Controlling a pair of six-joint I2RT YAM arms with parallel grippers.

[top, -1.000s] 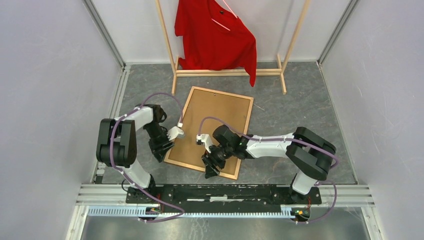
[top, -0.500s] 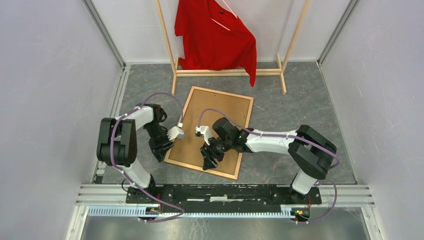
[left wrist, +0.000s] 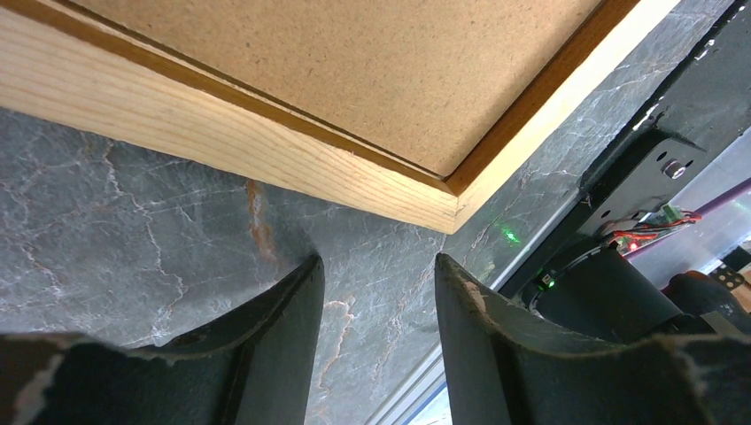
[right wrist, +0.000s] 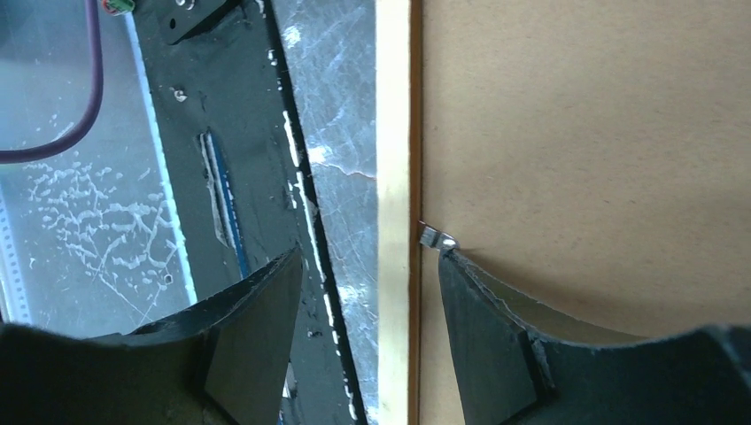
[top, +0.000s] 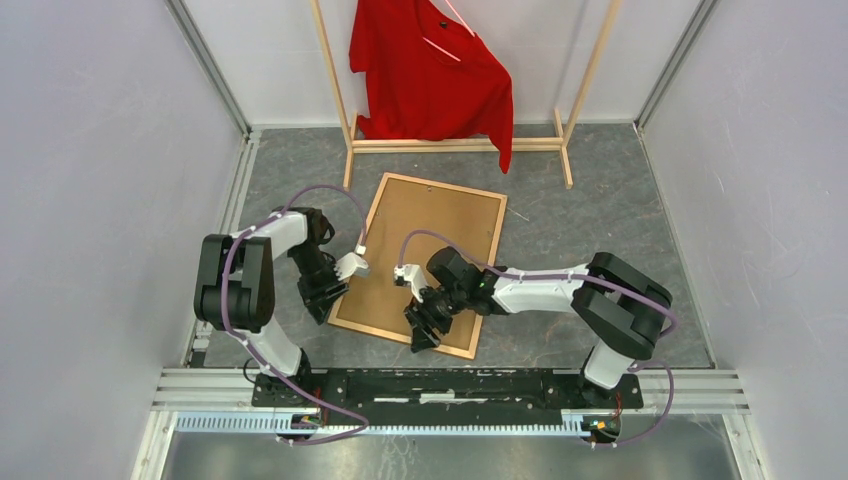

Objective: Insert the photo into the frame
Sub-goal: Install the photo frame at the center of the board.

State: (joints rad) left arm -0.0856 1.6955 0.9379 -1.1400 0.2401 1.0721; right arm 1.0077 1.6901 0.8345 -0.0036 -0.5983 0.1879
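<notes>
Your right gripper (right wrist: 367, 266) is the nearer one. It is open and empty, straddling the near short rail of the frame (top: 446, 186), with 1 finger by the metal tab (right wrist: 437, 237) on the backing board (right wrist: 584, 133). The frame's long axis runs away from you. Your left gripper (left wrist: 376, 266) is open, off the near-left corner. The photo isn't visible.

The frame (top: 446, 186) lies flat on the table (top: 600, 200) near its middle, with the backing board (top: 430, 230) inside it. The clothes rack (top: 455, 144) stands behind it at the far edge. My left gripper (top: 325, 300) sits just outside the frame's near-left corner, and my right gripper (top: 422, 335) is over its near rail.
</notes>
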